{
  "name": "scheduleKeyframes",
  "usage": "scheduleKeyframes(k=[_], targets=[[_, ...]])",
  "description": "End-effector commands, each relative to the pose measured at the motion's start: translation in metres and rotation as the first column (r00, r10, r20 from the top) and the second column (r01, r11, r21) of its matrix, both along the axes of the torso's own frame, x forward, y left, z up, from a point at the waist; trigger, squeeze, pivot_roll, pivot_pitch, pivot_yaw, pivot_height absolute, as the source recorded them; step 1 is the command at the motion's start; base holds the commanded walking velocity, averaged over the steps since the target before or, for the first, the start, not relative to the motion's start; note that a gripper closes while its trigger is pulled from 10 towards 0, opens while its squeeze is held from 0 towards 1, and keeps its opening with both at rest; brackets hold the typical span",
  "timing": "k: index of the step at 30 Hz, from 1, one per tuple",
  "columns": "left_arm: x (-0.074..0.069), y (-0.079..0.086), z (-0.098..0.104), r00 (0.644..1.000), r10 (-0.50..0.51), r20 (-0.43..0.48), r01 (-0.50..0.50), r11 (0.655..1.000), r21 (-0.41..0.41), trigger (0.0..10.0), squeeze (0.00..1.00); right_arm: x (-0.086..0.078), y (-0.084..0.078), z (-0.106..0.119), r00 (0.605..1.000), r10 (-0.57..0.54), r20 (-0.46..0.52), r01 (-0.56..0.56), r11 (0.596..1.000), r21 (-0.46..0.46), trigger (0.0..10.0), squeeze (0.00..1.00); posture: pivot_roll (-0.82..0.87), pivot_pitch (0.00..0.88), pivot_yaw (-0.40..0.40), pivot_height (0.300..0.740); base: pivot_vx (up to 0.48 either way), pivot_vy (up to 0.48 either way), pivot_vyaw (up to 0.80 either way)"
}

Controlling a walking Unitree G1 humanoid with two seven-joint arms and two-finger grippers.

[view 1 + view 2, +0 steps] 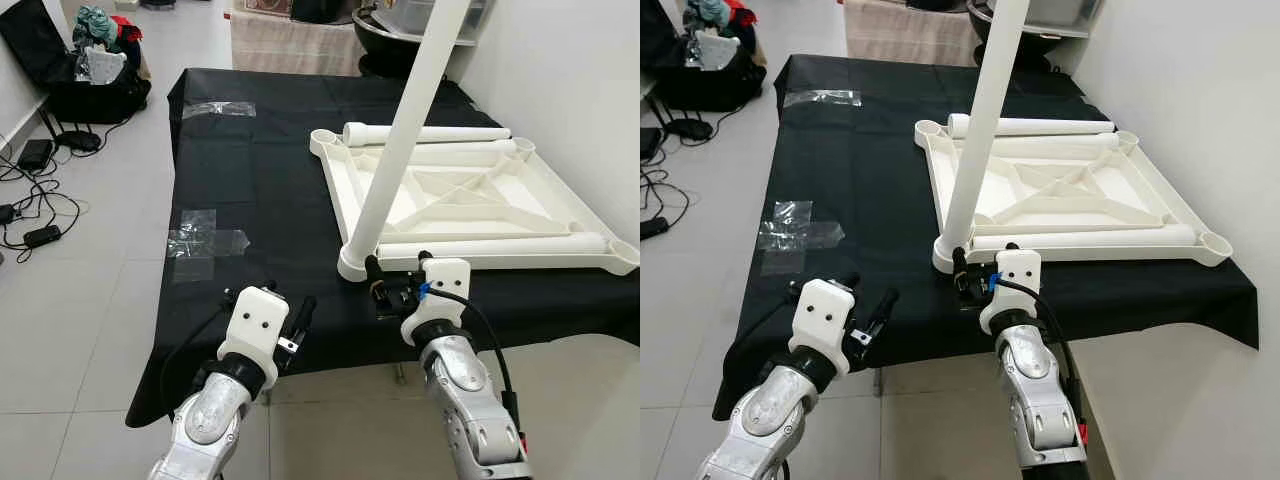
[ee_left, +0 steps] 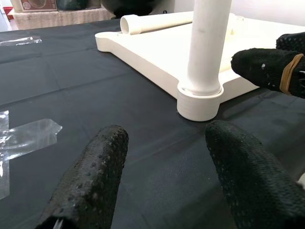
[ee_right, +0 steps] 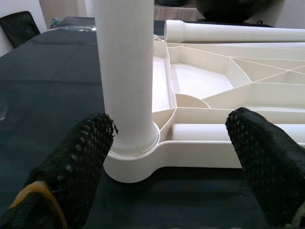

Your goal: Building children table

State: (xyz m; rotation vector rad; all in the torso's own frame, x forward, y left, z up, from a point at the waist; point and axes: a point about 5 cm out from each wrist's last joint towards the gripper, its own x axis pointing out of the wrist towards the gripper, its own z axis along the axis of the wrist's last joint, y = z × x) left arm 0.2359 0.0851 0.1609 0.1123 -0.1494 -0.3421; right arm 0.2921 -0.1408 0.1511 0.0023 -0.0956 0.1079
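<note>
**Inspector A:** While the white table top point(image 1: 470, 195) lies upside down on the black cloth point(image 1: 250, 200), toward the right edge of the cloth-covered surface, one white leg point(image 1: 405, 130) stands upright in the corner socket point(image 1: 352, 265) nearest the robot. Confirm the loose parts.

**Inspector B:** Three further legs lie flat on the inverted top. Two rest along its far edge; the other point(image 1: 490, 245) rests along its near edge, just beside the standing leg's socket. Ribs on the underside form a crossed pattern.

**Inspector A:** Right gripper?

**Inspector B:** The right gripper point(image 1: 397, 283) sits at the near edge of the cloth, just short of the socket. In the right wrist view its two fingers point(image 3: 71, 167) are spread wide, and the standing leg appears just beside one of them. No contact with the leg is visible, and nothing is held.

**Inspector A:** Left gripper?

**Inspector B:** The left gripper point(image 1: 285, 315) hovers over the near edge of the cloth, to the left of the right gripper and apart from the table top. Its fingers point(image 2: 90, 176) are also spread, with bare cloth between them, and they hold nothing.

**Inspector A:** Other items?

**Inspector B:** Crumpled clear tape point(image 1: 200, 240) lies on the cloth near its left edge, with a second strip point(image 1: 218, 108) near the far left corner. A black bag point(image 1: 85, 75) and cables point(image 1: 35, 200) lie on the tiled floor point(image 1: 90, 300) to the left.
</note>
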Motion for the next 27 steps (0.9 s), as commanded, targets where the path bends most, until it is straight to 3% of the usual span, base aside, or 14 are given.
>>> scheduleKeyframes(k=[1,6,27], targets=[[-0.001,-0.001,-0.007,1.0,0.0,-0.021,0.0,1.0,0.019,10.0,0.0,-0.002,0.0,-0.001,1.0,0.001,-0.007,-0.002,1.0,-0.012,10.0,0.0,0.06,0.123,-0.127,0.74,0.0,0.0,0.0],[-0.002,-0.001,-0.007,1.0,0.003,-0.016,-0.002,1.0,0.021,10.0,0.0,-0.002,0.0,-0.002,1.0,0.006,-0.011,-0.006,1.0,-0.02,10.0,0.0,0.06,0.117,-0.129,0.74,0.0,-0.111,0.0],[-0.001,-0.001,-0.009,1.0,-0.006,-0.022,0.007,0.999,0.039,10.0,0.0,0.009,-0.009,0.003,0.999,-0.046,0.008,0.047,0.998,-0.038,10.0,0.0,0.06,0.114,-0.124,0.74,0.3,-0.346,0.0]])
